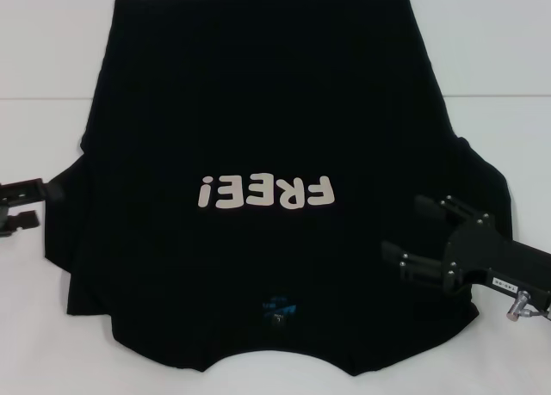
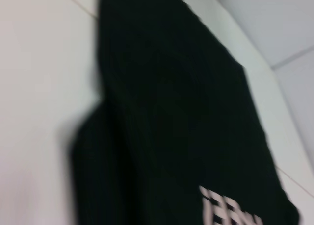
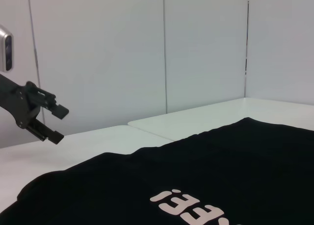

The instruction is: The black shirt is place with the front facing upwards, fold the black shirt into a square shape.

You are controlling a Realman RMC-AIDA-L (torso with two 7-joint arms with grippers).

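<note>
The shirt (image 1: 275, 128) lies flat, print up, on the white surface (image 1: 43, 51), collar toward the robot, so both sleeves are reachable. The right tool (image 1: 406, 231) hovers over the right sleeve area, jaws wide, holding nothing. The left tool (image 1: 34, 204) waits beside the left sleeve, also spread and empty.

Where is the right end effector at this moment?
In the head view, the right end effector is open above the robot's right side of the black shirt, just right of the "FREE!" letters, near the right sleeve.
</note>
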